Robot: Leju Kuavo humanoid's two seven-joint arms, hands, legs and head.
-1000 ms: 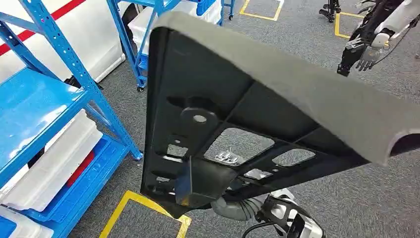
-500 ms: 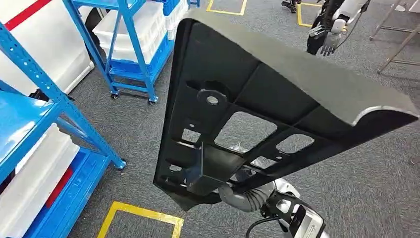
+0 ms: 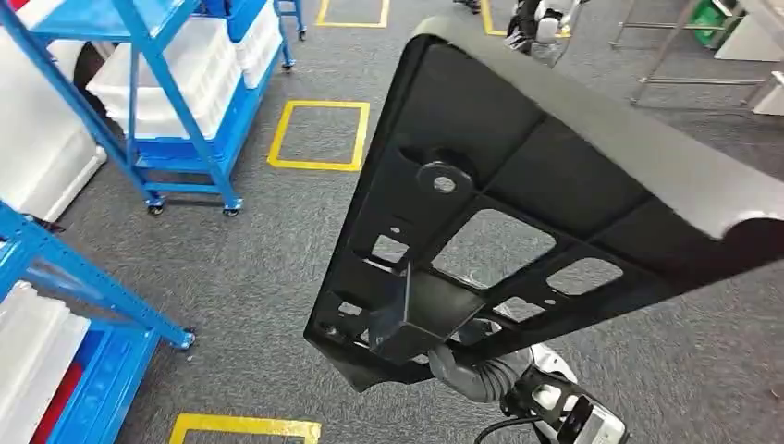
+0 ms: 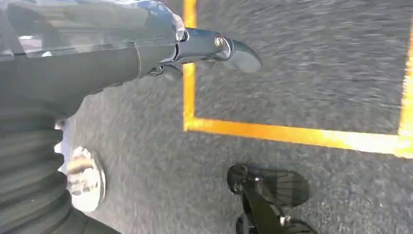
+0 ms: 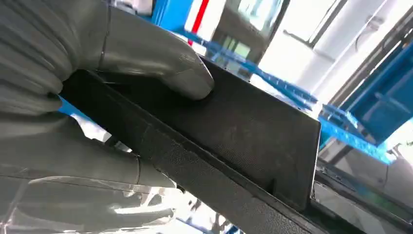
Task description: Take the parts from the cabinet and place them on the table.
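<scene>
Black panel part (image 3: 518,203), underside ribbed, is riding tilted before my head camera, long axis running near-left to far-right; I am gripping its near edge in my right hand (image 5: 92,97), left hand (image 4: 160,48) hanging empty over the carpet, fingers nearly straight.

Right hand (image 5: 73,112) around black panel (image 5: 234,131)

Colours and patterns recorded.
Part (image 3: 518,185): black ribbed underside, grey rim. Right hand (image 5: 73,97): grey. Left hand (image 4: 214,46): dark, glossy. Floor (image 3: 259,250): grey speckled carpet, marked with yellow squares (image 3: 319,134). Shelving (image 3: 139,102): blue, white bins (image 3: 176,83).
</scene>
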